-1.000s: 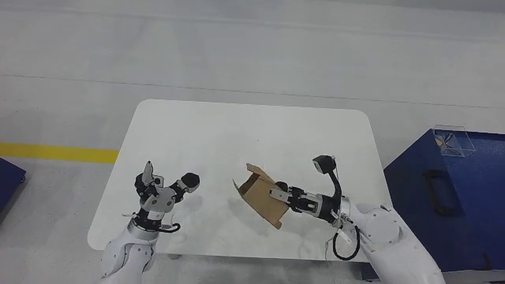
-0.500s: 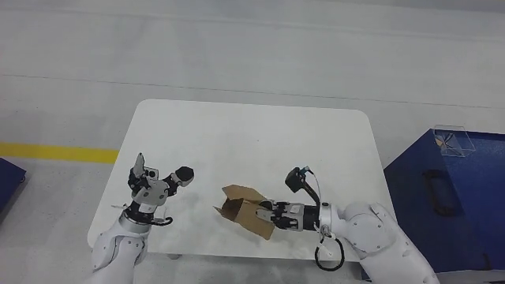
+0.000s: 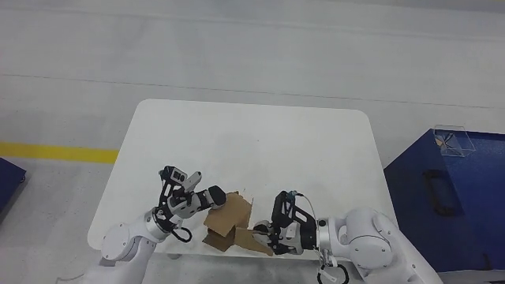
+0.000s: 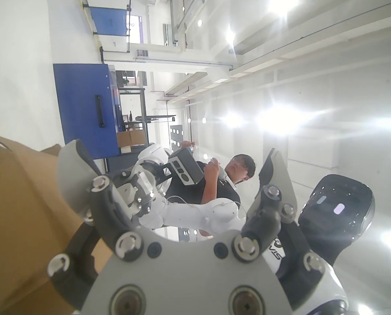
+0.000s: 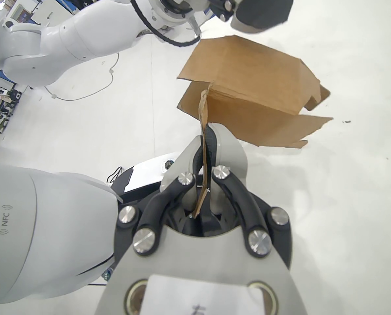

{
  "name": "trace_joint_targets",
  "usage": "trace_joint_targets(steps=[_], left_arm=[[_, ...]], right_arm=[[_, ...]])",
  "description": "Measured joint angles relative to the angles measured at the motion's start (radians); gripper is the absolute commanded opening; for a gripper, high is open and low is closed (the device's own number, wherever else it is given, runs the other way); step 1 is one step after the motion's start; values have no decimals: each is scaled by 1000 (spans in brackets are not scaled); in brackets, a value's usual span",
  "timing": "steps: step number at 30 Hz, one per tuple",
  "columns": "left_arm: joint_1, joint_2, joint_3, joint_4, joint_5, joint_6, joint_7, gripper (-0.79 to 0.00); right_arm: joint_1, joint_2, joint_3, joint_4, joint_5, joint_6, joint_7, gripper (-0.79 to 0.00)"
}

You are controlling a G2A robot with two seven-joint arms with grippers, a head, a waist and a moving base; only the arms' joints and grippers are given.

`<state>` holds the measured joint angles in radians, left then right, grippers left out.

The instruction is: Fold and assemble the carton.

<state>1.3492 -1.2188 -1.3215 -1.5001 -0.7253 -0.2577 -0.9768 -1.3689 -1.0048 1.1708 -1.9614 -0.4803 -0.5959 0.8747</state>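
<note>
Seen from above, the right gripper [image 3: 265, 233] is bringing the half-folded carton [image 3: 229, 219] down to the near edge of the table [image 3: 237, 126]. The left gripper [image 3: 215, 198], well apart from the carton a second ago, is closing in on its far-left side. At the left wrist, that gripper's fingers [image 4: 72, 165] are standing spread and empty, one just beside the carton's brown wall. At the right wrist, the jaws are pinching a loose flap [image 5: 203, 109] of the carton edge-on, so both arms are probably getting set to fold the flaps together.
</note>
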Motion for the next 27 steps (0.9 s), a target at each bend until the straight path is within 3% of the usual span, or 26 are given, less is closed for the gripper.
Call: trace_joint_targets(steps=[8,27], left_arm=[[-12,1,5,14,-53,25,-66,0],[-11,1,5,14,-52,25,-65,0]], right_arm=[[-34,9,32,-11,28,22,-19,-785],[-34,9,31,-11,27,21,-18,-785]])
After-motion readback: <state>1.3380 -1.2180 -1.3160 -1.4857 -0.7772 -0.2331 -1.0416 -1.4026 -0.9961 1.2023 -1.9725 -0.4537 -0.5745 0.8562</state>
